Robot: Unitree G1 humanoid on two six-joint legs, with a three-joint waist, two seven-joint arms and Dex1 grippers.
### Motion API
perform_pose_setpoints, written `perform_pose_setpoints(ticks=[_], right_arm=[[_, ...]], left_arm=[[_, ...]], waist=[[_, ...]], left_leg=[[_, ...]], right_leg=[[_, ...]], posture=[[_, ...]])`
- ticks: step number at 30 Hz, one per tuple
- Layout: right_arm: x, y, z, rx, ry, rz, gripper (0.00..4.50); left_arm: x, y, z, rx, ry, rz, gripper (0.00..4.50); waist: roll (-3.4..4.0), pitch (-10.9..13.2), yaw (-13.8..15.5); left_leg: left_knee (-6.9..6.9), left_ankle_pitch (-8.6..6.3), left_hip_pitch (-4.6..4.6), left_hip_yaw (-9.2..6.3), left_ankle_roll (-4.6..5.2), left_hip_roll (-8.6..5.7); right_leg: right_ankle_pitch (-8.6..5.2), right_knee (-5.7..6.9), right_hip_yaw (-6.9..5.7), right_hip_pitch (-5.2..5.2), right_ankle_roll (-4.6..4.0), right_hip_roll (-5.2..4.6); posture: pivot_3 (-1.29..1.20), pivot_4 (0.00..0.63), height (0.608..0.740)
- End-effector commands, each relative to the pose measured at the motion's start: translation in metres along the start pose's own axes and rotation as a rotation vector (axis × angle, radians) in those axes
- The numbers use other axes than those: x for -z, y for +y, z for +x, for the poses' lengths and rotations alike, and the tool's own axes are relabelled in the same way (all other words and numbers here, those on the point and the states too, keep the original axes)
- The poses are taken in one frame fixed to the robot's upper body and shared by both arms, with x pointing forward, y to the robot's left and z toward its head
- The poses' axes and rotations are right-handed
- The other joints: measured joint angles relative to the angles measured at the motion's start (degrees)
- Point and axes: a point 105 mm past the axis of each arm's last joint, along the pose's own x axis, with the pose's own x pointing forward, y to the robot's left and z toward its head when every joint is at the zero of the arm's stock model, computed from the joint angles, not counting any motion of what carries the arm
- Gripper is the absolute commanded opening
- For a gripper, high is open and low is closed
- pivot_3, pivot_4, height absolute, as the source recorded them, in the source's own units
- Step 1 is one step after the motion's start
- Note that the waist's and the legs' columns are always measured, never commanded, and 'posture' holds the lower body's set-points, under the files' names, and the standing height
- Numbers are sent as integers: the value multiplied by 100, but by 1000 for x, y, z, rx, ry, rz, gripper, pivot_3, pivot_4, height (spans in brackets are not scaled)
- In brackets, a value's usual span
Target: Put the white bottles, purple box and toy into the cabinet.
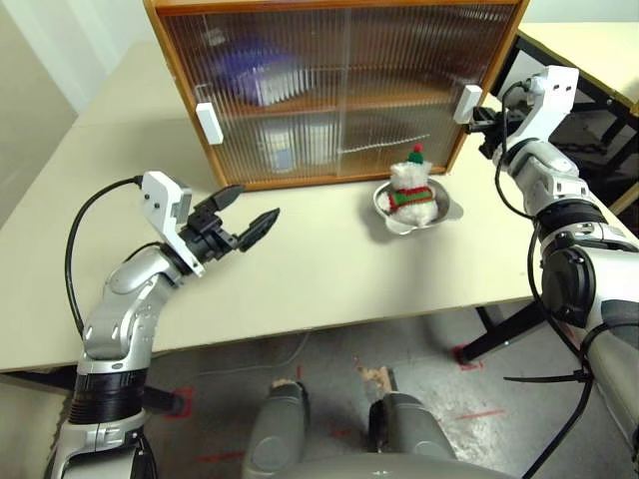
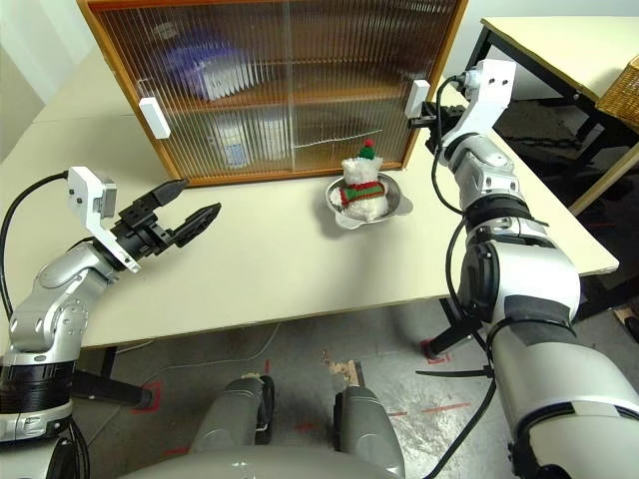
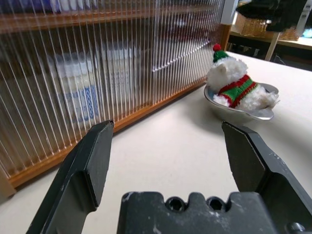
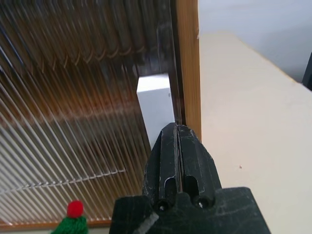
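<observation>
The orange-brown wooden cabinet has ribbed, glossy translucent plastic sliding doors. The white plush snowman toy, fuzzy cloth, lies in a shiny steel bowl on the smooth matt beige worktop.

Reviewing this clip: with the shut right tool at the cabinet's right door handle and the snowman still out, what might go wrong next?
1. The shut right tool meets the small white rectangular handle edge-on, so it may slip off instead of sliding the ribbed translucent door.
2. The white plush snowman sits loosely in a shallow steel bowl; the open left tool might drag the bowl along when grasping.
</observation>
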Motion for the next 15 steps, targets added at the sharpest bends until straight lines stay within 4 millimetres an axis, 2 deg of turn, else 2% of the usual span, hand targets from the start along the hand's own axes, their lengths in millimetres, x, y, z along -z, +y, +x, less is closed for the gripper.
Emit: perform_pose_setpoints(ticks=[1, 15], right_arm=[[-3, -3, 1, 18, -4, -29, 19], [-2, -3, 1, 33, -6, -57, 19]], left_arm=[[-2, -2, -3, 0, 0, 11, 4500], [-11, -4, 4, 6, -2, 11, 4500]], waist=[[2, 1, 10], [6, 5, 76]], left_leg=[[0, 0, 0, 0, 0, 0], [0, 0, -1, 1, 0, 1]], right_leg=[[0, 0, 0, 0, -1, -1], [1, 0, 1, -3, -5, -2]], posture=[[210, 33, 740], [213, 41, 740]])
